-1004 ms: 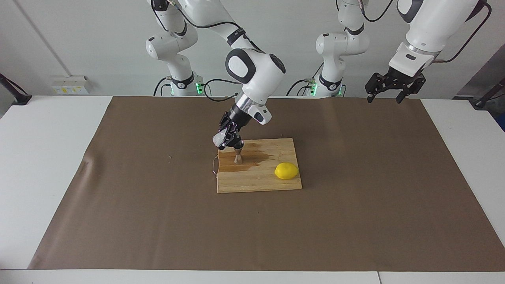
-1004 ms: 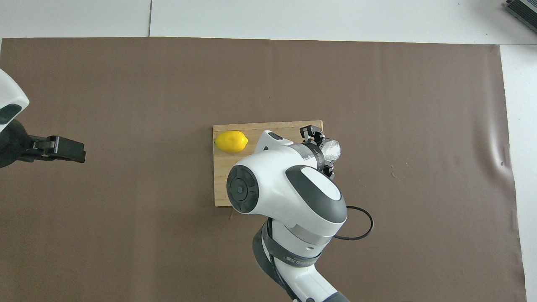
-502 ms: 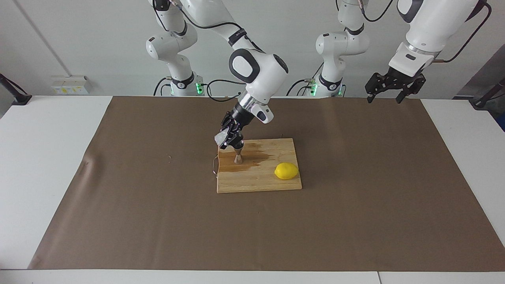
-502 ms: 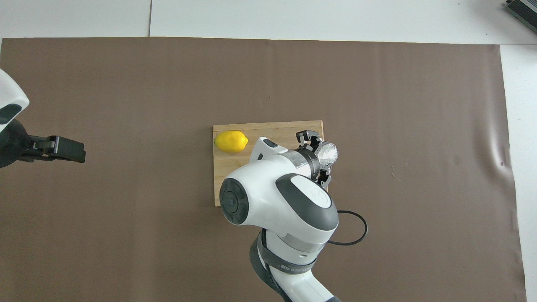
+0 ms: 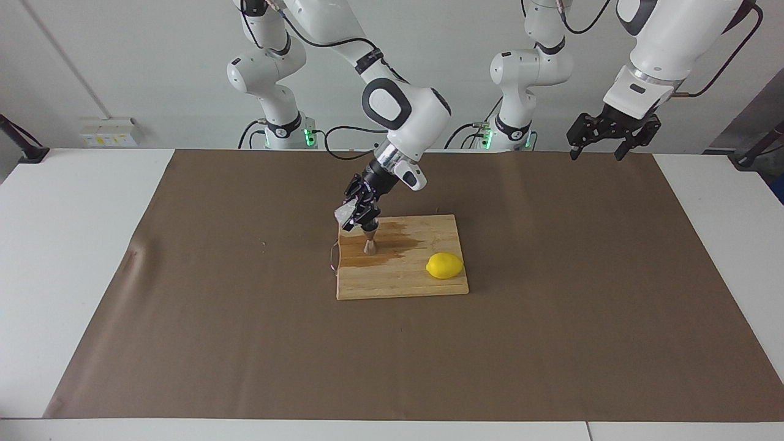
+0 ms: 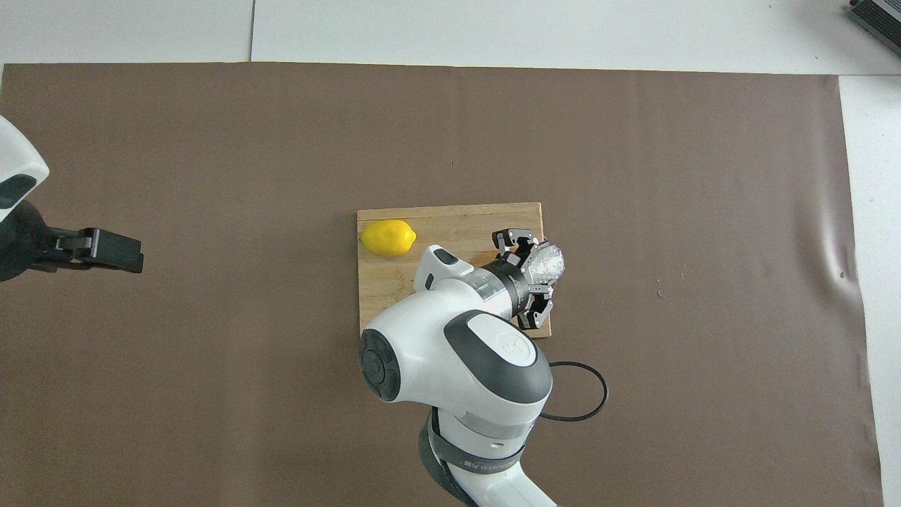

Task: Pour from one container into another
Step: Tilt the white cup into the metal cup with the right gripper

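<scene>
Facing view: the right gripper [image 5: 357,215] is clamped on a foil-wrapped thing [image 5: 341,214], held tilted over the jigger [image 5: 369,240], which stands on the board [image 5: 401,282] at its end away from the lemon [image 5: 444,265]. The left gripper [image 5: 606,136] waits spread wide, well off the board. The glass is probably rigid, fragile and slippery; grip its wall. Overhead view: the wrapped thing [image 6: 547,262] shows at the board [image 6: 450,215] edge; the arm hides the jigger. No stream is discernible.
</scene>
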Robot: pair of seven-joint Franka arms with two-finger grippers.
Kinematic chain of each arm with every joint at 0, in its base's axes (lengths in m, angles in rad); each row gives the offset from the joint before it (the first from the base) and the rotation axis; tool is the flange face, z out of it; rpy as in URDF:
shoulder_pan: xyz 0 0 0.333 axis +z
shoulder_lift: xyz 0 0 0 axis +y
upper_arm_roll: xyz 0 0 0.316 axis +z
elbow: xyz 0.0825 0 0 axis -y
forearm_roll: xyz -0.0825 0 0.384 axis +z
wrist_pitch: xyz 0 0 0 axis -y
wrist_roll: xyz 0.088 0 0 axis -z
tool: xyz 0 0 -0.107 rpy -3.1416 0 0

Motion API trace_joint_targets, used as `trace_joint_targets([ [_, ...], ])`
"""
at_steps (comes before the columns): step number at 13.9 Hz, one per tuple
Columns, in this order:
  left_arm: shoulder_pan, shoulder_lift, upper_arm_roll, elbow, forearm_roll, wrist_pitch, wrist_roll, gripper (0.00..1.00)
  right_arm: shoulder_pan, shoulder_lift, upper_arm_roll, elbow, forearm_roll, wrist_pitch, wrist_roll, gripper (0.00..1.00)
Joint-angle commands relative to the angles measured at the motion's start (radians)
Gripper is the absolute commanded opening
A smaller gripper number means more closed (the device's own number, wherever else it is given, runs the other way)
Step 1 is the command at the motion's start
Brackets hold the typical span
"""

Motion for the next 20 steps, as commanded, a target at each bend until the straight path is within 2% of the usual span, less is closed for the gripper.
trace_joint_targets([
  [1,0.002,-0.026,0.002,-0.023,-0.001,-0.002,-0.005,1.0,0.0,-0.013,0.001,-0.031,-0.056,0.001,0.038,0.0],
  [7,0.002,-0.026,0.001,-0.023,-0.001,-0.002,-0.005,1.0,0.029,-0.019,0.001,-0.05,-0.072,-0.011,0.041,0.0],
  [20,0.002,-0.026,0.002,-0.025,0.001,-0.002,-0.005,1.0,0.026,-0.024,0.001,-0.051,-0.09,-0.007,0.041,0.0],
])
